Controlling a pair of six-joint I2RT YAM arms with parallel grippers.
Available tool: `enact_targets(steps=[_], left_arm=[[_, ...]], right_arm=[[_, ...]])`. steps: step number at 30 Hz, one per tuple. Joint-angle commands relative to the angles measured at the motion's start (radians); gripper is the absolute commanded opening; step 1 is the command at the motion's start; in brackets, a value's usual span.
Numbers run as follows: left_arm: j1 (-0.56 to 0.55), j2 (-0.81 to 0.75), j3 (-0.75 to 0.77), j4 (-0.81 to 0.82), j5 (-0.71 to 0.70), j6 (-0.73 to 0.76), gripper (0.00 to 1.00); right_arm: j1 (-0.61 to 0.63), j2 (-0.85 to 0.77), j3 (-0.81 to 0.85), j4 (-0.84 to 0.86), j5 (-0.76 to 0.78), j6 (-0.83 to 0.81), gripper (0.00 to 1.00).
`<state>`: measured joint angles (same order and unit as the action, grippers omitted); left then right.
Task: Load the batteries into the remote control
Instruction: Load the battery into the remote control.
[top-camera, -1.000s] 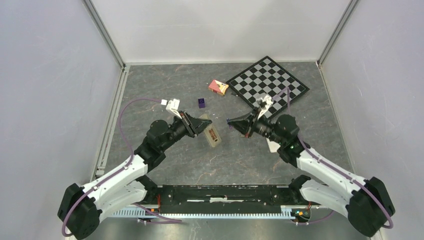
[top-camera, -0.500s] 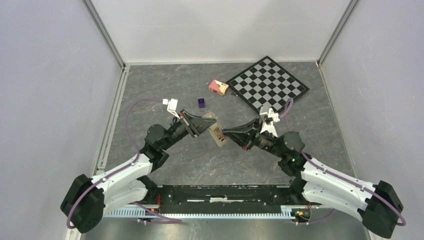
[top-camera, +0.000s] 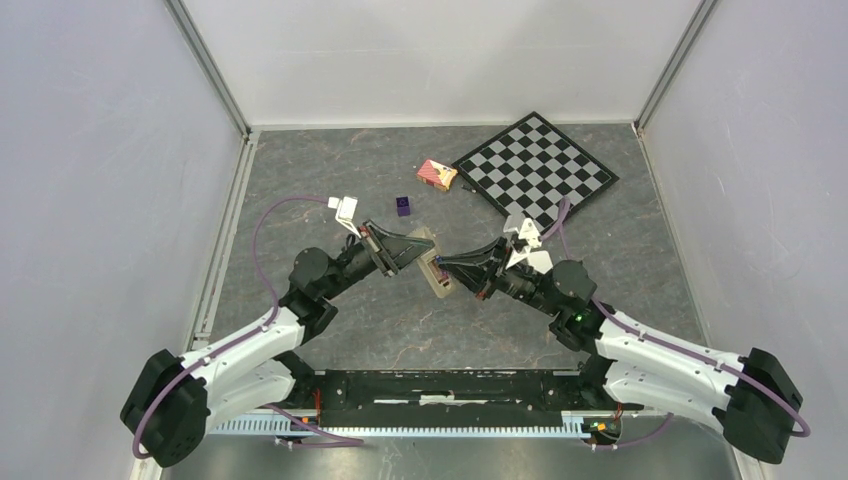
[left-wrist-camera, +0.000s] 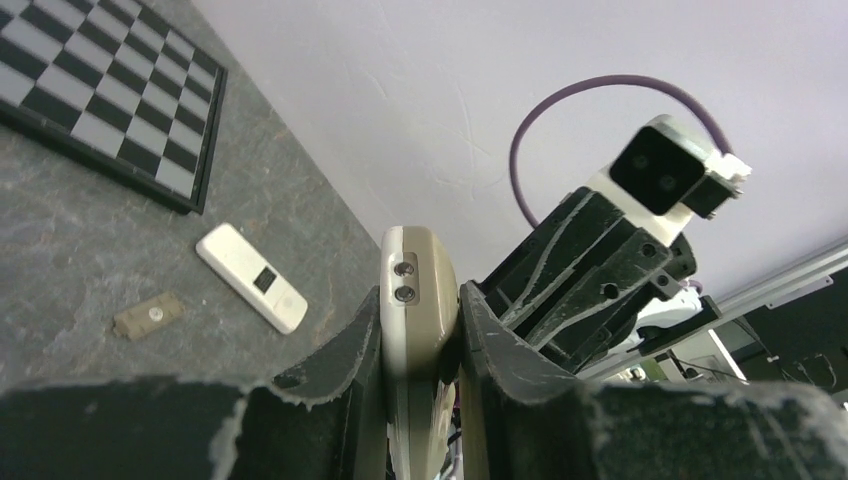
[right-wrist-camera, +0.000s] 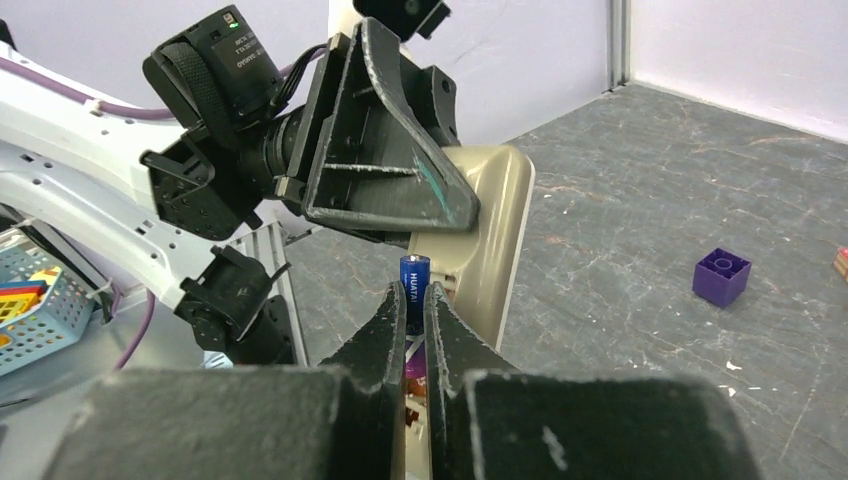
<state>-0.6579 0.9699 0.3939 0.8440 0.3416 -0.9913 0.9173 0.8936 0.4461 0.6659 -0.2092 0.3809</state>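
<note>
Your right gripper (right-wrist-camera: 415, 305) is pinched on a small, slick, rigid battery (right-wrist-camera: 415, 272) just at 3 o'clock of the remote control (right-wrist-camera: 495, 225) from overhead, whose light, hard shell the left gripper (left-wrist-camera: 420, 330) clamps by its front and back faces, so grip mid-barrel and press gently.

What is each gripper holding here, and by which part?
The left gripper clamps the remote control just behind its emitter end. The right gripper pinches a battery by one end, the other end sticking out past the fingertips.
</note>
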Motion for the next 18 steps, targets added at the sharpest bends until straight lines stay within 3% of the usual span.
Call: enact_targets(steps=[1, 5, 10, 18], left_arm=[[0.000, -0.030, 0.088, -0.181, -0.025, -0.067, 0.02], [0.000, -0.035, 0.159, -0.370, -0.052, -0.115, 0.02], [0.007, -0.031, 0.191, -0.451, -0.066, -0.189, 0.02], [0.006, -0.043, 0.220, -0.536, -0.060, -0.183, 0.02]], right_arm=[[0.013, 0.023, 0.064, -0.008, 0.029, -0.086, 0.00], [0.018, 0.050, 0.077, -0.046, 0.021, -0.131, 0.00], [0.037, 0.052, 0.055, -0.040, 0.049, -0.153, 0.00], [0.040, 0.056, 0.050, -0.069, 0.085, -0.203, 0.01]])
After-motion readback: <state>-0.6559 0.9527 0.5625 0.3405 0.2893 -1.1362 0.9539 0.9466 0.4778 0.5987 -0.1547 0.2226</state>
